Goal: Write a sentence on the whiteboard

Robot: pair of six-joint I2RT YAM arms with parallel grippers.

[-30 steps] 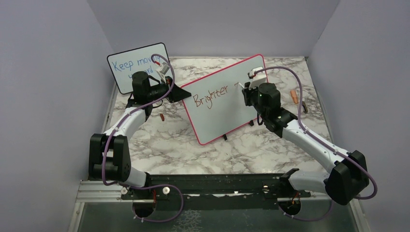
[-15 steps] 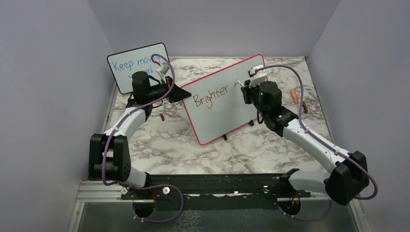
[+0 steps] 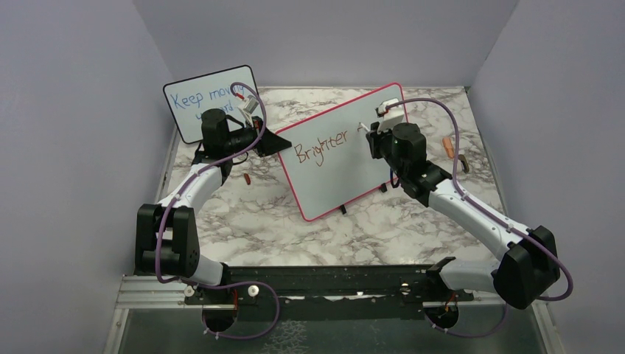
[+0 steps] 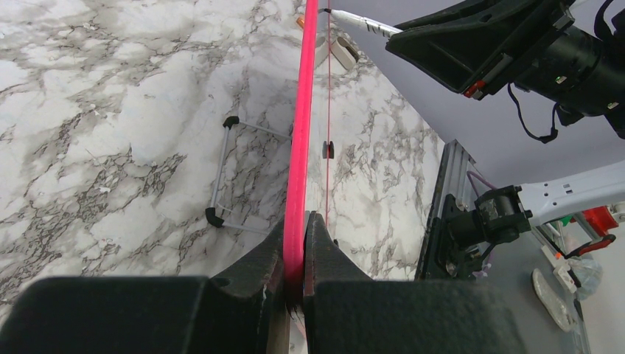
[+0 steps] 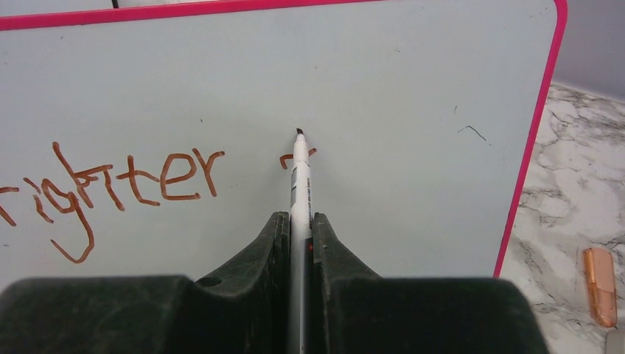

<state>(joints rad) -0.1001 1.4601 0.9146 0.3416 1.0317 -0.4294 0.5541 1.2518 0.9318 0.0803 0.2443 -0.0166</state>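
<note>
**Top external view.** The whiteboard (image 3: 335,173) stands tilted on the marble table (image 3: 258,221), right of centre. The sentence (image 3: 320,147) reads only "Brighter" so far. Over the last second the right gripper (image 3: 371,133) has shifted slightly up and left across the board face, just right of that word. Tip contact is too small to confirm from this view. The left gripper (image 3: 274,141) sits at the board's left edge.

**Left wrist view.** The left jaws are pressed together on the pink frame, bracing the board. The marker (image 4: 361,24) reaches in from the right, and its tip appears to meet the board face.

**Right wrist view.** The right jaws pinch the marker barrel. The tip is just above a short hooked stroke (image 5: 286,160) beside "Brighter". This stroke is probably the start of the second word, so most of the sentence remains to be written. An orange object (image 5: 599,284) lies on the table beyond the board's right edge.
</note>
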